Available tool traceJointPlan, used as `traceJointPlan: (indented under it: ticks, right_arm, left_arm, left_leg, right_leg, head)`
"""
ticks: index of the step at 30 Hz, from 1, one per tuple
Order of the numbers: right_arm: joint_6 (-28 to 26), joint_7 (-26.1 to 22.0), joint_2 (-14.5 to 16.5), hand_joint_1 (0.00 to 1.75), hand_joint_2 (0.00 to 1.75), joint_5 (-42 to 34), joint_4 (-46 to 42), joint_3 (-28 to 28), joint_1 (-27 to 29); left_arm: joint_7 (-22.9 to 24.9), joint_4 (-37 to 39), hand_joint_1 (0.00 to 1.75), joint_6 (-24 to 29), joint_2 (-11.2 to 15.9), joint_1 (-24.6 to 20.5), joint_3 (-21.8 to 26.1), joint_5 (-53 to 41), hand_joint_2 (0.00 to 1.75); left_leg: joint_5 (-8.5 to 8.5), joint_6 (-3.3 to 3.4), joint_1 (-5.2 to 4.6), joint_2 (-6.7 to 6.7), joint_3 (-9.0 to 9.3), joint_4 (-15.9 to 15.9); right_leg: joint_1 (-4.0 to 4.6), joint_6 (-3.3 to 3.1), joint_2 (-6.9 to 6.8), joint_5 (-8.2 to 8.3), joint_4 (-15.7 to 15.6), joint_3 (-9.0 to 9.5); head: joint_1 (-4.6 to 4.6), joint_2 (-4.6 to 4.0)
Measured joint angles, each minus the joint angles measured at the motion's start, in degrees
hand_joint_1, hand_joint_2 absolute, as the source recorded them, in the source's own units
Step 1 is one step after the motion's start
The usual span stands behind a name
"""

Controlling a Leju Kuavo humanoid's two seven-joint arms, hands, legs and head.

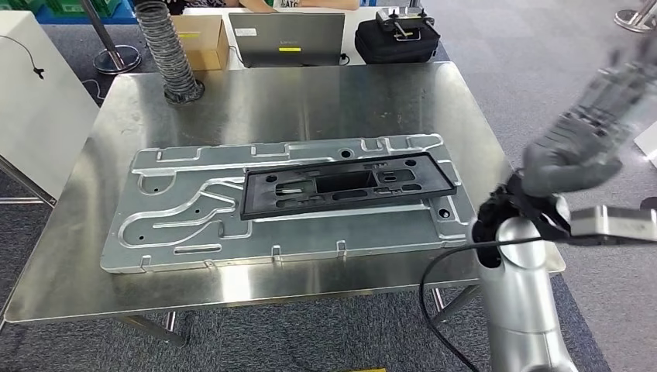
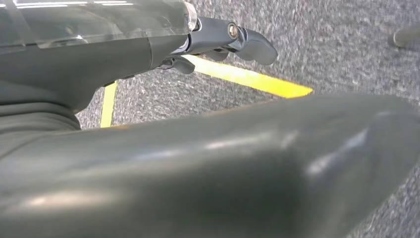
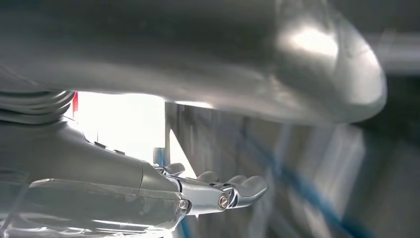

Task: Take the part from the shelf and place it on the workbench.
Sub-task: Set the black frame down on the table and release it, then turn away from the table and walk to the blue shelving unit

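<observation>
Part: you see the black plastic frame [image 1: 346, 185] lying flat on the large stamped metal panel [image 1: 186, 208], toward its right half.
Workbench: the steel table [image 1: 279, 97] carries that panel across its middle.
Right hand: your right hand [image 1: 596, 124] is raised off the table's right edge, blurred; fingers [image 3: 245, 188] stretched out, holding nothing.
Left hand: your left hand [image 2: 148, 44] hangs over grey carpet with yellow tape [image 2: 247, 78]; fingers [image 2: 252, 44] gently curled, empty.
Behind the table: a laptop [image 1: 287, 39], a cardboard box [image 1: 203, 40], a ribbed hose [image 1: 169, 50].

Even overhead light glares softly off the steel surface [image 1: 271, 101]; the right robot hand [image 1: 612, 93] is motion-blurred, its wrist view backlit and smeared
</observation>
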Motion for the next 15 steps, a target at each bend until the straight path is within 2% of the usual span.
traceJointPlan:
  ticks: [2,3,4,7,8,9,10,12,13,14,15]
  right_arm:
    - [-5.6,-0.1,0.1,0.00,0.00,3.6,-3.0,-3.9,4.2]
    - [-7.3,-0.1,0.2,0.00,0.00,4.1,-4.0,-5.8,6.4]
    - [-8.4,-0.1,0.2,0.00,0.00,4.0,-4.8,-7.7,8.8]
    - [-9.8,0.0,0.3,0.00,0.00,2.9,-5.9,-12.7,15.2]
    - [-10.0,0.0,0.3,0.00,0.00,2.8,-6.0,-14.1,16.9]
    - [-10.1,0.0,0.3,0.00,0.00,2.7,-6.0,-15.4,18.7]
    - [-10.2,0.0,0.3,0.00,0.00,2.7,-5.9,-16.7,20.6]
    - [-10.4,0.0,0.7,0.00,0.00,3.1,-5.5,-19.1,24.4]
    - [-10.4,0.0,1.1,0.00,0.00,3.4,-5.2,-20.4,26.3]
    - [-10.4,0.0,1.5,0.00,0.00,3.5,-4.8,-21.5,27.9]
    - [-10.4,0.0,2.0,0.00,0.00,3.6,-4.5,-22.6,29.3]
  left_arm:
    - [-0.7,0.0,0.00,-0.5,-0.2,0.2,0.6,0.0,0.00]
    - [-0.9,0.0,0.00,-0.6,-0.3,0.1,0.9,0.0,0.00]
    - [-1.0,0.0,0.00,-0.7,-0.3,0.2,1.0,0.0,0.00]
    - [-1.0,0.0,0.00,-0.7,-0.4,0.2,1.3,0.0,0.00]
    - [-0.9,0.0,0.00,-0.7,-0.4,0.2,1.3,0.0,0.00]
    - [-0.8,0.0,0.00,-0.7,-0.4,0.2,1.3,0.0,0.00]
    - [-0.6,0.0,0.00,-0.7,-0.4,0.2,1.3,0.0,0.00]
    - [-0.4,0.0,0.00,-0.6,-0.4,0.2,1.3,-0.1,0.00]
    - [-0.4,0.0,0.00,-0.7,-0.3,0.3,1.2,-0.1,0.00]
    - [-0.4,0.0,0.00,-0.7,-0.3,0.3,1.2,-0.1,0.00]
    - [-0.3,0.0,0.00,-0.8,-0.3,0.3,1.2,-0.1,0.00]
  left_leg:
    - [-0.12,-0.23,-0.11,-0.10,0.16,0.1]
    - [-0.17,-0.42,-0.21,-0.13,0.18,0.2]
    - [-0.20,-0.65,-0.28,-0.14,0.17,0.3]
    - [-0.33,-1.45,-0.36,-0.10,0.14,0.4]
    - [-1.06,-1.69,-0.38,0.00,-0.02,1.0]
    - [-2.56,-1.89,-0.37,0.11,-0.53,2.5]
    - [-4.80,-2.06,-0.33,0.22,-1.45,5.3]
    - [-9.61,-2.28,-0.30,0.30,-3.87,12.8]
    - [-10.95,-2.36,-0.29,0.31,-4.46,15.5]
    - [-11.20,-2.36,-0.29,0.31,-4.07,16.2]
    - [-10.37,-2.27,-0.30,0.31,-2.48,14.5]
  right_leg:
    - [0.14,-0.43,-0.04,3.73,-8.3,4.07]
    - [0.28,-0.67,-0.03,4.88,-11.5,5.63]
    - [0.43,-0.88,-0.01,5.39,-13.4,6.51]
    - [0.39,-1.55,0.04,5.69,-14.0,6.50]
    - [0.23,-1.89,-0.03,5.91,-14.2,6.43]
    - [0.07,-2.24,-0.13,6.14,-14.4,6.32]
    - [0.00,-2.53,-0.27,6.37,-14.5,6.14]
    - [0.07,-2.76,-0.51,6.80,-14.5,5.50]
    - [0.11,-2.77,-0.61,7.07,-14.5,5.13]
    - [0.13,-2.73,-0.65,7.36,-14.4,4.73]
    - [0.14,-2.65,-0.64,7.68,-14.4,4.35]
  head:
    - [0.00,-0.01]
    - [0.00,-0.01]
    - [0.00,-0.01]
    - [0.00,-0.01]
    - [0.00,-0.01]
    - [0.00,-0.01]
    - [0.00,-0.01]
    - [0.00,0.00]
    - [0.00,0.00]
    - [0.00,0.00]
    - [0.00,0.01]
